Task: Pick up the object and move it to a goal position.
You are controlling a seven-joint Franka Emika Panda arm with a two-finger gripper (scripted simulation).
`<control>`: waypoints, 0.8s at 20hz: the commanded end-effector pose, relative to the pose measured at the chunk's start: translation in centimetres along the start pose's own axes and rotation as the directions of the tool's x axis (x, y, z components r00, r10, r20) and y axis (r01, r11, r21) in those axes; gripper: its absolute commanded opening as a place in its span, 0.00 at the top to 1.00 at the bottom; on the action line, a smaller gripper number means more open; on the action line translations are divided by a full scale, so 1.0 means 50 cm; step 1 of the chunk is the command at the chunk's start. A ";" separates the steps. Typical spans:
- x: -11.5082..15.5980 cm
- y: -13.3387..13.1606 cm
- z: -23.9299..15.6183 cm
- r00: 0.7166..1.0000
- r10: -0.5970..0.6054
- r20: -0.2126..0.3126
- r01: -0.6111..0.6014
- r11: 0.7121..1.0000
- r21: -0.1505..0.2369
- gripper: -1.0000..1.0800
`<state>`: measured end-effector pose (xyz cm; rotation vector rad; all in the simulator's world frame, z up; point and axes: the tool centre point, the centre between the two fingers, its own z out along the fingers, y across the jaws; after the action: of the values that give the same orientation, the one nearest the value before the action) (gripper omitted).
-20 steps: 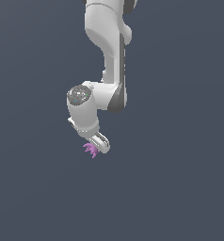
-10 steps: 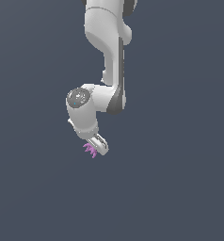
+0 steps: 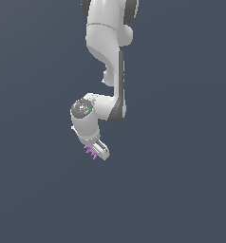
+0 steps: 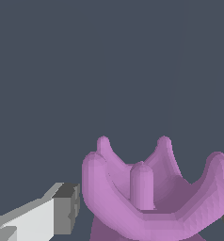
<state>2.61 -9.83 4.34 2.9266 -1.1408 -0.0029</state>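
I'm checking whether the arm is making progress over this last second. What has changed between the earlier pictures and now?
Little visibly changed. The white arm's tool sits slightly lower in the exterior view, and the small purple spiky pronged object is at its tip as before, seemingly between the fingers. No release, no new grasp.

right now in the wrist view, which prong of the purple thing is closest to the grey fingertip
The thick outer prong of the purple thing, at the end of the fan beside the grey fingertip. The other prongs all stand farther along the fan, away from that fingertip.
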 end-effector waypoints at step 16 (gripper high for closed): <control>-0.004 -0.008 0.005 1.000 -0.001 -0.002 0.001 1.000 0.002 1.00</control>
<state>2.74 -9.68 4.09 2.9268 -1.1420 0.0004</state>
